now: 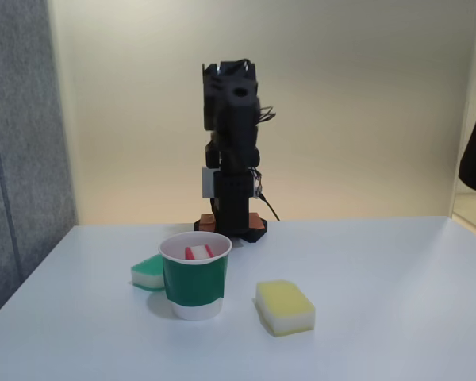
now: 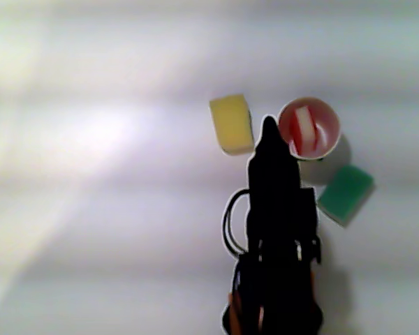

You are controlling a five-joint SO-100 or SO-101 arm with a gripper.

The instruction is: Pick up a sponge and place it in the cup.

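The sponge (image 2: 305, 130) stood on edge inside the cup (image 1: 193, 279), just right of the gripper (image 2: 269, 124) tip in the top-down other view, not touching the fingers (together or apart, I couldn't tell). A yellow sponge (image 2: 232, 123) lay just left of the tip, a green one (image 2: 345, 193) farther right.
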